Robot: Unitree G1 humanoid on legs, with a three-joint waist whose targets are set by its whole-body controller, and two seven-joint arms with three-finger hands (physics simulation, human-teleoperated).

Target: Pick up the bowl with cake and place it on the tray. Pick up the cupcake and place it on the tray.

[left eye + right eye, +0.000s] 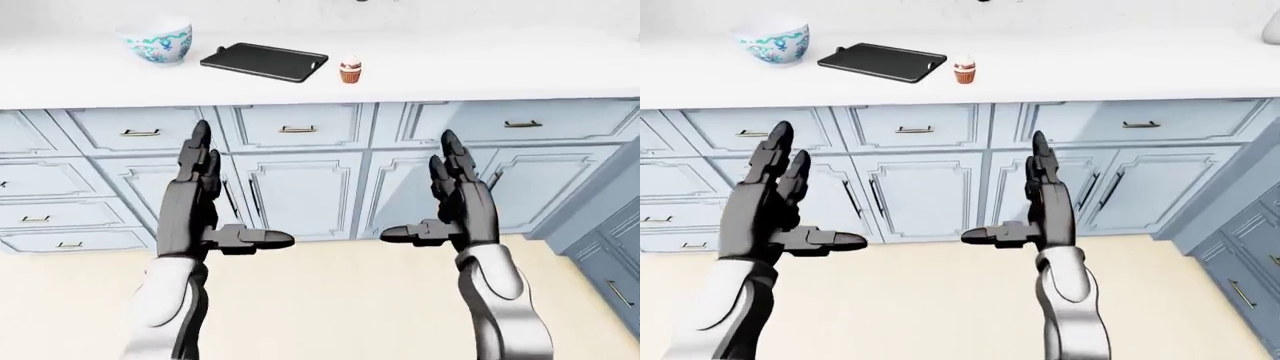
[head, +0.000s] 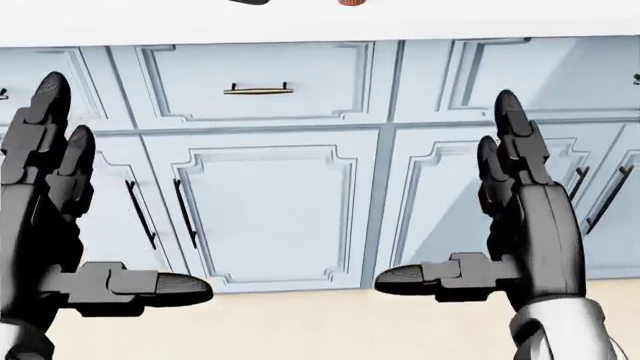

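A white bowl with a teal pattern stands on the white counter at the top left of the left-eye view. A flat black tray lies to its right. A small cupcake stands just right of the tray. My left hand and right hand are both open and empty, held up below the counter's edge, in front of the cabinet doors. The cake inside the bowl is hidden by its wall.
Pale blue cabinets with brass and dark handles run under the counter. A second cabinet run juts out at the right edge. The floor is light beige.
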